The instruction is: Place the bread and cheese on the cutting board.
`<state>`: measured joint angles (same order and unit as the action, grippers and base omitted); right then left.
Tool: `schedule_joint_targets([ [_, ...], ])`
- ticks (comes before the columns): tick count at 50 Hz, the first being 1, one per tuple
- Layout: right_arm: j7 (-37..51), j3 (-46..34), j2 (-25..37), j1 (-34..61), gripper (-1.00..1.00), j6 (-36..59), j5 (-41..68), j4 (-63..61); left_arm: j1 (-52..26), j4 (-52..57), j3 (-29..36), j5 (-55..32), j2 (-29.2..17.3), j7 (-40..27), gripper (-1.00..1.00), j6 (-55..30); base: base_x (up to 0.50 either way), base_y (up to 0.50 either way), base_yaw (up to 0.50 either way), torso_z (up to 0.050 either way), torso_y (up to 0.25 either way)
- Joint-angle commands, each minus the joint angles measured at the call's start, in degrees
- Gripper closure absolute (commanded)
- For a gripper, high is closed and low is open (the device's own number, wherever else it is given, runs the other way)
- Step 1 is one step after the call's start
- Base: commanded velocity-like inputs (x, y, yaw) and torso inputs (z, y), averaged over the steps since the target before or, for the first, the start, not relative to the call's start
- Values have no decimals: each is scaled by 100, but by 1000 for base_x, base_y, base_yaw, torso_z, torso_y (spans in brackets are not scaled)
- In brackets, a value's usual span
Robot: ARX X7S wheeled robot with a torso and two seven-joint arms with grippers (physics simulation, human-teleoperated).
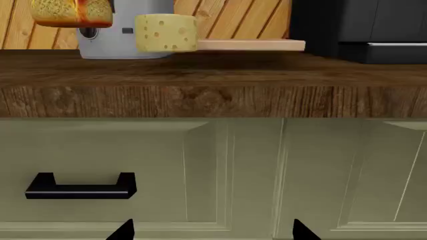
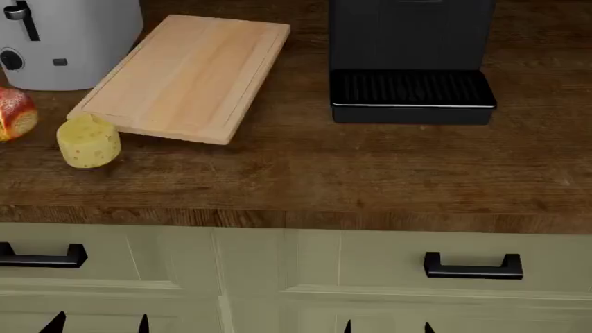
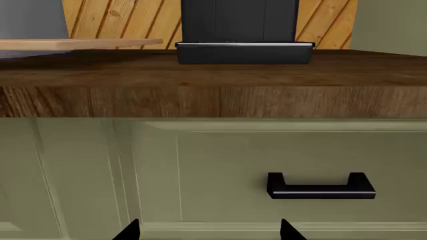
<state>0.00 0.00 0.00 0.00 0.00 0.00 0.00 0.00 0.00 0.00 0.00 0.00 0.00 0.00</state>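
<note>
Your cutting board (image 2: 190, 73) lies angled on the wooden counter (image 2: 370, 173) beside the black machine (image 2: 412, 62), the cheese (image 2: 89, 141) just off its near corner, the bread (image 2: 14, 113) farther left, and your left gripper (image 2: 99, 323) and right gripper (image 2: 387, 327) hang spread, empty.

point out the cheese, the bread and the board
cheese (image 2: 89, 141), head view, middle of its holed front face
bread (image 2: 16, 114), head view, crust of the part showing at the picture's edge
board (image 2: 190, 73), head view, bare middle of its top
</note>
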Motion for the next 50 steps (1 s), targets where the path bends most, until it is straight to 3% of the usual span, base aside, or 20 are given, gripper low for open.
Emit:
schedule_joint_targets([
  [1,110,-110,88,-28,-100,39,88,-68,19,63,65,0,-49,-65,-100,-44,0,0,0,0,0],
  [14,388,-284,265,71,-100,-29,396,136,-46,8,295,-318,-263,-344,-100,55,0,0,0,0,0],
  [17,452,-322,334,92,-100,272,393,-197,44,153,321,-536,-337,-166,-100,518,0,0,0,0,0],
  [25,613,-80,542,694,-100,1705,719,-1956,-445,1827,184,-937,-491,-433,-100,-972,0,0,0,50,0],
  [33,630,16,658,1293,-100,2599,1173,-2747,-1094,2408,-68,-1233,-621,-685,-100,-1626,0,0,0,50,0],
  [42,619,-122,881,1716,-100,3288,1321,-3012,-1224,2662,-72,-1441,-758,-655,-100,-1733,0,0,0,50,0],
  [50,681,-289,890,1551,-100,3212,1252,-3053,-1103,2828,-177,-1510,-900,-679,-100,-1698,77,309,0,50,0],
])
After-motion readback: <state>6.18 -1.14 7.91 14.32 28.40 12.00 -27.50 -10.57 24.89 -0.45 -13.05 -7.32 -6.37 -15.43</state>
